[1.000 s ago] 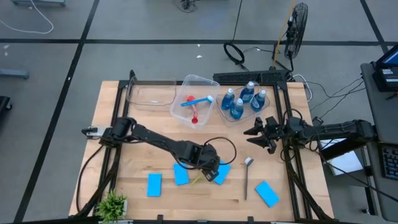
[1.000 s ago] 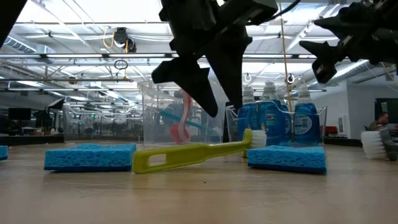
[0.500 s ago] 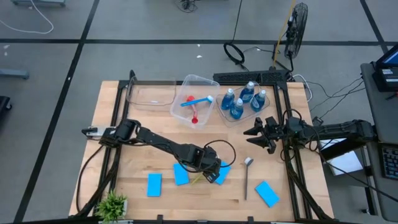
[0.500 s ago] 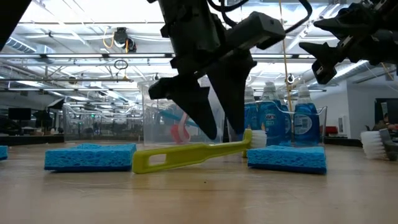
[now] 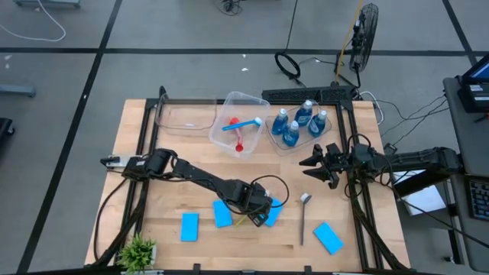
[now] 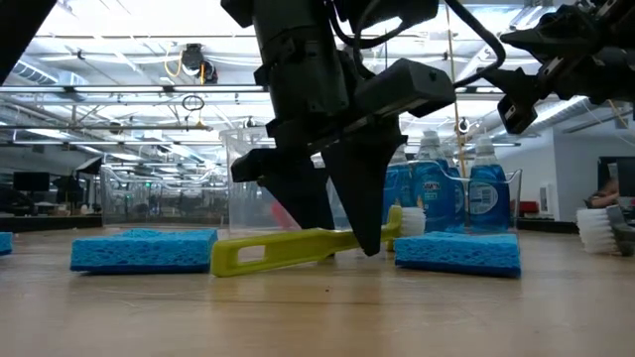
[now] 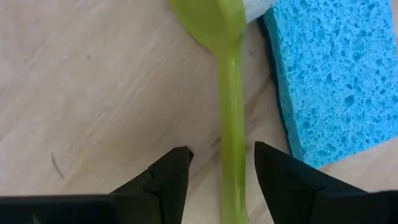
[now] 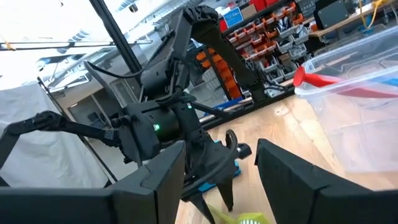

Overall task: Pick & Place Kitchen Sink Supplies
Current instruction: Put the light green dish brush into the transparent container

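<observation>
The left gripper point(image 6: 342, 223) has come down over the last second, from hanging clear above the yellow brush point(image 6: 303, 248) to standing with its fingers apart on either side of the thin handle, tips almost at the table point(image 5: 153, 221). The left wrist view confirms it: the handle point(image 7: 231, 124) runs between the 2 dark fingers point(image 7: 168, 180), not yet pinched. The brush lies flat between 2 blue sponges point(image 6: 144, 249), its head end just beside the nearer one point(image 6: 458, 252). So the reach is done and closing looks to be the next step. The right gripper point(image 5: 315, 166) hovers open near the tub of 4 soap bottles point(image 5: 298, 124), unchanged.
</observation>
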You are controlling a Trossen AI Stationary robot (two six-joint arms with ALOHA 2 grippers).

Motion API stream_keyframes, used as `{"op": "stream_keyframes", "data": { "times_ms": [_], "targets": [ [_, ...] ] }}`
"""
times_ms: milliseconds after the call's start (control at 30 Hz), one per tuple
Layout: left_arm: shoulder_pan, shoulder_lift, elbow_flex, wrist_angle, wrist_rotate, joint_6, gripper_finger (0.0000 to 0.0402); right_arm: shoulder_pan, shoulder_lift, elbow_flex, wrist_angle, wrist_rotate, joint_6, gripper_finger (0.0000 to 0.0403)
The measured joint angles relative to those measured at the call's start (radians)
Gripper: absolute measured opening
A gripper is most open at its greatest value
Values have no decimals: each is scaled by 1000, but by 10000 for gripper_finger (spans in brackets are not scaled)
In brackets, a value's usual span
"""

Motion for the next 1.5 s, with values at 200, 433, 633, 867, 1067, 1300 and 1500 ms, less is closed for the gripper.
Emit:
{"op": "stream_keyframes", "data": {
  "times_ms": [200,433,633,867,1067,1300,1500],
  "targets": [
    [-1,0,0,-31,-23,-23,161,0,0,0,-3,0,-10,185],
    [-1,2,0,-44,-24,-26,44,0,0,-1,-4,0,-11,185],
    [4,2,0,-42,-19,-93,31,0,0,-1,-4,0,-11,185],
    [22,-35,10,-16,23,-107,18,0,0,-1,-5,0,-11,185],
    [28,-152,15,57,27,-104,21,0,1,-1,-9,0,-11,185],
    [20,-327,16,68,-10,-114,19,0,1,-1,-12,0,-11,185],
    [-10,-461,16,100,-91,-50,19,0,2,-1,-15,0,-28,185]
  ]
}}
